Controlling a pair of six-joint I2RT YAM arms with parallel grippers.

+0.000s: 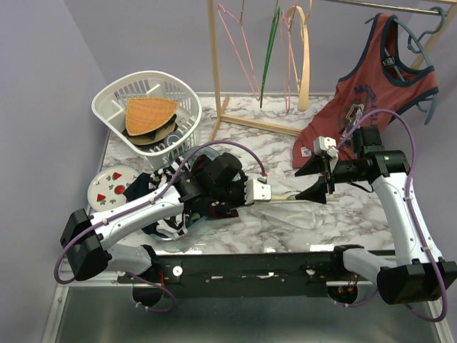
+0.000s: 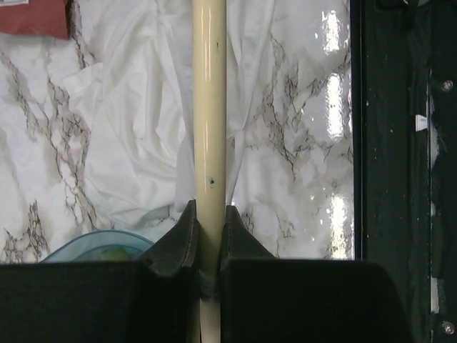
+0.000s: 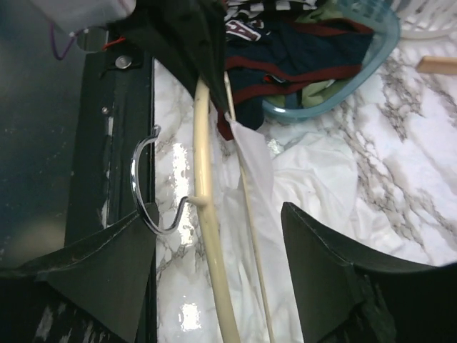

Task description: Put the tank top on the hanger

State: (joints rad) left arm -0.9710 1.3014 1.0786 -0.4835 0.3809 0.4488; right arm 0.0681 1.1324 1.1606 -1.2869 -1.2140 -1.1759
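Observation:
The cream hanger (image 2: 209, 107) is held well above the marble table, and my left gripper (image 2: 209, 214) is shut on its thick curved arm. In the right wrist view the same hanger (image 3: 203, 179) shows its metal hook (image 3: 143, 187) and thin lower bar. My right gripper (image 3: 214, 250) stands open around it, its fingers apart from the hanger on both sides. The white tank top (image 2: 136, 128) lies crumpled on the table under the hanger, with a fold draped over the lower bar (image 3: 253, 153). From above, the two grippers (image 1: 260, 191) (image 1: 318, 180) face each other across the hanger (image 1: 289, 198).
A teal bowl (image 3: 371, 50) of dark clothes sits under the left arm. At the back left are a white basket (image 1: 146, 114) with hats and a strawberry plate (image 1: 111, 187). A wooden rack (image 1: 214, 64) carries thin hangers, and a red tank top (image 1: 371, 107) hangs there.

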